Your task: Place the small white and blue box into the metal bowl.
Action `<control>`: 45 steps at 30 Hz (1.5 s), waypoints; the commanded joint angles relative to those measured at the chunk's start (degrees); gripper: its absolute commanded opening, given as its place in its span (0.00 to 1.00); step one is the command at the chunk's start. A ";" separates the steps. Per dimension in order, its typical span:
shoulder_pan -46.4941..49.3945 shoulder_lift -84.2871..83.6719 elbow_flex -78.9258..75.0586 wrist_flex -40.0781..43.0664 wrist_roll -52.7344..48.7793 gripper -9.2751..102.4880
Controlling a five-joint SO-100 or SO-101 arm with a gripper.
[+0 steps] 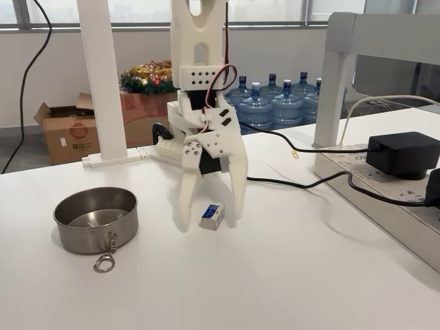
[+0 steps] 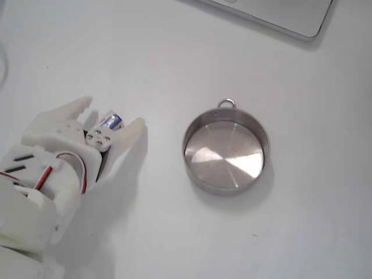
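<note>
The small white and blue box (image 1: 212, 216) lies on the white table between the two fingers of my white gripper (image 1: 211, 221), which stands open and points forward and down at a slant around it. From above, the box (image 2: 110, 122) shows as a blue and white sliver between the fingertips of the gripper (image 2: 110, 116). I cannot tell whether the fingers touch it. The metal bowl (image 1: 96, 218) rests empty on the table to the left of the gripper in the front-facing fixed view, with a chain and clip (image 1: 106, 258) hanging off its near rim. In the top-down fixed view the bowl (image 2: 226, 152) is to the gripper's right.
A black power adapter (image 1: 403, 155) sits on a white power strip (image 1: 385, 199) at the right, its black cable (image 1: 302, 180) trailing across the table behind the gripper. White frame posts (image 1: 102, 82) stand at the back. A laptop corner (image 2: 279, 14) lies at the top edge.
</note>
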 commanded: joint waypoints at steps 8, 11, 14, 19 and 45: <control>0.18 1.49 3.96 -0.70 0.35 0.37; -0.09 1.49 4.04 -0.70 0.35 0.37; -0.09 1.49 4.22 -0.70 0.35 0.34; 0.35 1.49 4.22 -0.79 -0.35 0.23; 2.02 0.44 3.25 0.00 -4.57 0.22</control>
